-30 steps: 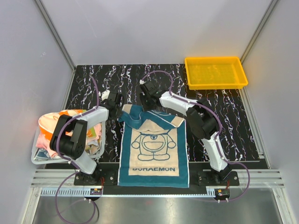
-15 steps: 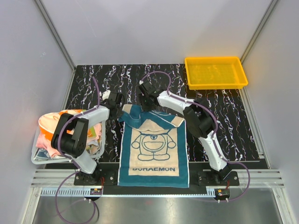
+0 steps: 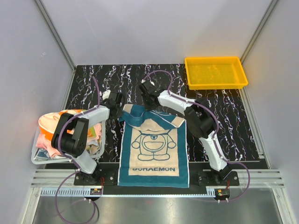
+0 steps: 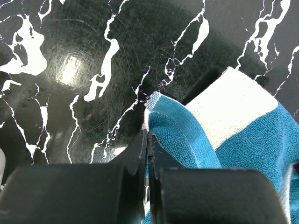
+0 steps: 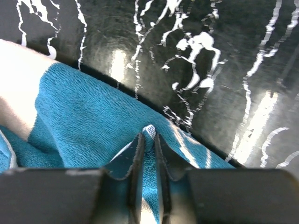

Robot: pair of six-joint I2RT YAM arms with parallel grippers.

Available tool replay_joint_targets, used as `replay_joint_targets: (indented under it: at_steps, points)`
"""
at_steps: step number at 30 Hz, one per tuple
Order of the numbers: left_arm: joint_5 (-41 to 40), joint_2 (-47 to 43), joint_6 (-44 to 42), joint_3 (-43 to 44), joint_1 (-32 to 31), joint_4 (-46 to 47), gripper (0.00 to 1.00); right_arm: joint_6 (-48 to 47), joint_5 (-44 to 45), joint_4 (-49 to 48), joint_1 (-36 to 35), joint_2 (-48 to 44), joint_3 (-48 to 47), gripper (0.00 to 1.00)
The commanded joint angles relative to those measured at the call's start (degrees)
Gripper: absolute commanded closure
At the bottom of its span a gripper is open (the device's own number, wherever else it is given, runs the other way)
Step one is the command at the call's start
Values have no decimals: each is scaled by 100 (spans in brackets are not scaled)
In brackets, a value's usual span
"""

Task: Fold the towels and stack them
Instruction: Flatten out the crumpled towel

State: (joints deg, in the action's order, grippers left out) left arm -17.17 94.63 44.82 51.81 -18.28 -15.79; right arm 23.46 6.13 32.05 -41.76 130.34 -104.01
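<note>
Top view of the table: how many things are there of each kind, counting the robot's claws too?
Robot claws: 2, the left gripper and the right gripper, each pinching a far corner of the teal towel
Teal towel spread out: 1
White basket holding bunched towels, too jumbled to count: 1
Yellow tray: 1
Total: 5
</note>
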Motion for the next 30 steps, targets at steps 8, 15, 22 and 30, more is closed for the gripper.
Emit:
replay_joint_targets:
  at_steps: [8,15,22,30]
  points:
    - [-32,-164,-140,373,-17,15,100,-26,415,214,45,-712,-50,95]
    - [12,-287,-193,742,-17,-73,100,-166,740,415,97,-967,-155,100]
    - [126,-305,-359,1603,-17,286,100,-517,1223,451,658,-1230,-488,100]
    - [-32,301,-1229,2912,-17,1033,100,-1124,1593,-172,1354,-1029,-1252,100]
